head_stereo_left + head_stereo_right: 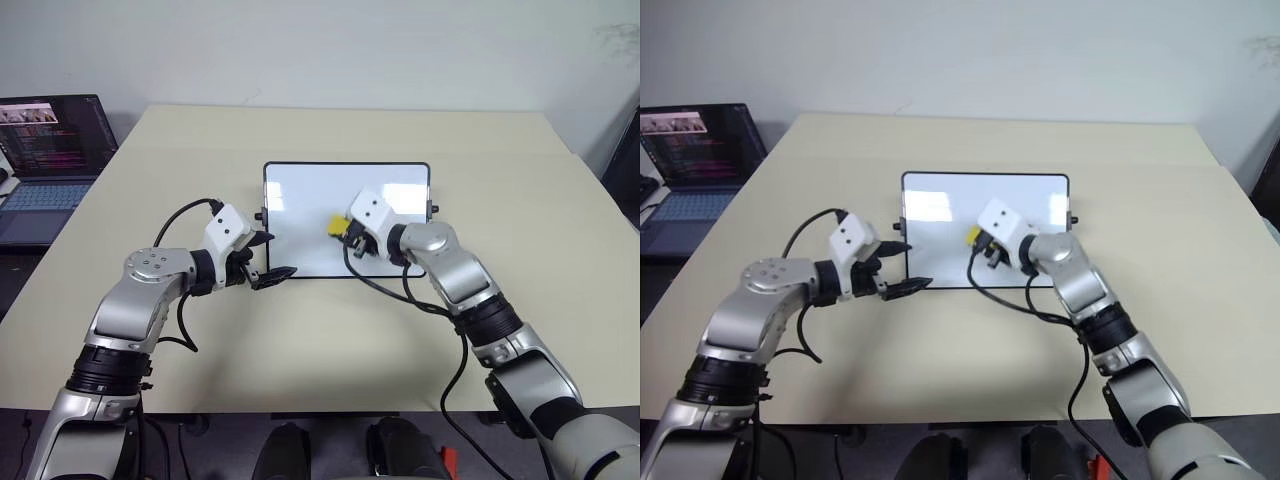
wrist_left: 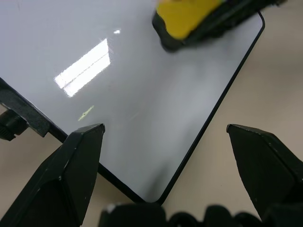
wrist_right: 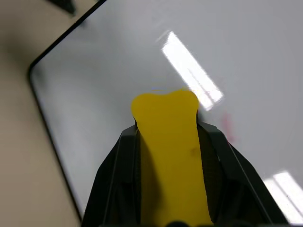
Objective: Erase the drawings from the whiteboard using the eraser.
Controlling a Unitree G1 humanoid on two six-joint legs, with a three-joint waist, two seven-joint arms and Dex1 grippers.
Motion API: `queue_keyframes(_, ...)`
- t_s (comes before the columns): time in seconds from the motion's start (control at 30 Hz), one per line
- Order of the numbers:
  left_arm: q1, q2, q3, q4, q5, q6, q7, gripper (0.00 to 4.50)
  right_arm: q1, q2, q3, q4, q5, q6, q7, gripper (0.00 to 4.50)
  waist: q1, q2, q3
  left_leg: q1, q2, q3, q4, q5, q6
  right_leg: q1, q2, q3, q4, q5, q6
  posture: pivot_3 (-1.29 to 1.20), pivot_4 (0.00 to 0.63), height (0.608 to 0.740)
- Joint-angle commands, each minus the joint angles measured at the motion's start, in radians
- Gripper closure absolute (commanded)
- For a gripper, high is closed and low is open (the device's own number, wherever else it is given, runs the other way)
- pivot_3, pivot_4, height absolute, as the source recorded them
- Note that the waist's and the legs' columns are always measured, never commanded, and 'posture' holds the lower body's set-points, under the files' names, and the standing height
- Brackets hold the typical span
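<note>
Here the eraser (image 3: 165, 142) sits clamped in my right gripper (image 1: 345, 232), low over the middle of the whiteboard (image 1: 300, 195) on the table (image 1: 540, 200). My left gripper (image 1: 268, 258) hangs spread wide at the board's near left corner.

**Silver arms, white wrist blocks, black fingers**

Both arms are clad in rounded silver-grey shells, joined by ribbed black collars at elbow and forearm. A round silver cap with small dark screw holes is seen on the left arm's elbow. Behind the jaws of the left gripper (image 1: 272, 257) and the right gripper (image 1: 346, 235), a white box-shaped housing with small dark dots is mounted. Black cables are looped from each housing back along the arm. The fingers (image 2: 71, 175) are matte black, wedge-shaped and tapered.
</note>
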Motion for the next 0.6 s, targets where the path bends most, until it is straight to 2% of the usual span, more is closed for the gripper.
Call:
queue_keyframes(0.03, -0.014, 0.005, 0.02, -0.023, -0.002, -0.016, -0.005, 0.0, -0.031, -0.013, -0.047, 0.056, -0.039, -0.022, -0.08, 3.23, 0.0, 0.0, 0.0, 0.0, 0.0, 0.0, 0.0, 0.0, 0.0, 0.0, 0.0, 0.0, 0.0, 0.0, 0.0, 0.0, 0.15, 0.74)
queue_keyframes(0.23, -0.014, 0.001, 0.018, -0.025, -0.004, -0.012, -0.003, 0.0, -0.079, -0.022, -0.093, 0.115, -0.041, -0.065, -0.144, 3.23, 0.001, 0.0, 0.0, 0.001, 0.0, 0.0, 0.001, 0.001, 0.001, 0.0, 0.0, 0.0, 0.002, 0.001, 0.0, 0.0, 0.15, 0.74)
queue_keyframes(0.47, -0.014, -0.004, 0.017, -0.026, -0.004, -0.012, -0.002, 0.0, 0.009, -0.054, 0.001, 0.028, -0.042, 0.024, -0.003, 3.23, 0.001, -0.001, 0.0, 0.001, 0.0, 0.0, 0.0, 0.001, 0.001, 0.001, 0.0, 0.0, -0.001, 0.001, 0.0, 0.0, 0.15, 0.74)
queue_keyframes(0.6, -0.016, -0.004, 0.016, -0.026, -0.004, -0.011, -0.002, 0.0, 0.007, -0.055, 0.0, 0.026, -0.057, 0.012, -0.02, 3.23, 0.0, 0.0, 0.0, 0.002, 0.0, 0.0, 0.0, 0.001, 0.001, 0.001, 0.0, 0.001, 0.0, 0.001, 0.0, 0.0, 0.15, 0.74)
